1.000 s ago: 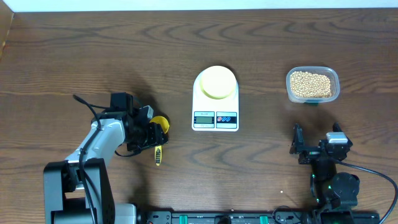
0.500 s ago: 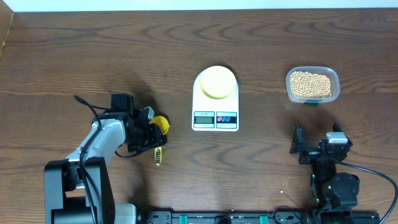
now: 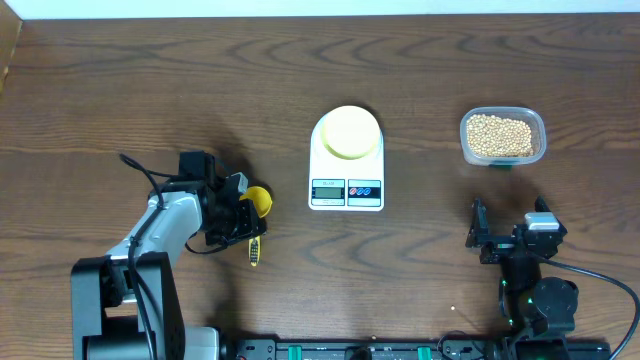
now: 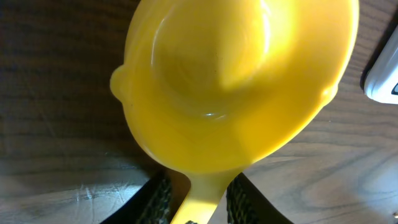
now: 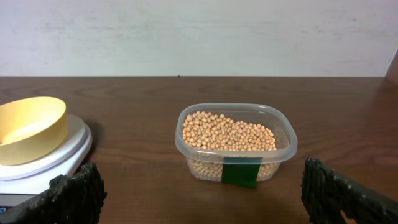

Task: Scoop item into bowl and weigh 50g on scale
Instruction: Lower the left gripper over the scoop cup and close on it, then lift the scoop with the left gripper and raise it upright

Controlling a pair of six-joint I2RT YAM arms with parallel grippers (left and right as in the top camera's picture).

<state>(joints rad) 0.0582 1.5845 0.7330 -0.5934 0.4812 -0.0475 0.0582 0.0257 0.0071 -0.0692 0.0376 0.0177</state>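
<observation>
tan beans (image 3: 500, 137) in clear tub (image 3: 543, 137) | pale bowl (image 3: 350, 132) empty atop white scale (image 3: 320, 165)

Left wrist view: yellow scoop (image 4: 236, 87) overfills the frame, rim cropped at the top, handle cropped at the bottom. Of the left gripper (image 4: 199, 193) only two fingertips (image 4: 157, 198) show, flanking the handle; contact can't be told. The scale (image 4: 382, 71) is just a corner at the right edge. Overhead: scoop mostly hidden under that gripper; display (image 3: 328, 189) digits too small to read. Right wrist view: bowl (image 5: 28, 127) and scale cropped at left, right gripper (image 5: 199, 199) fingers (image 5: 71, 196) cropped at the bottom corners, green label (image 5: 241, 172) on the tub (image 5: 273, 155) hides some beans (image 5: 227, 134).
</observation>
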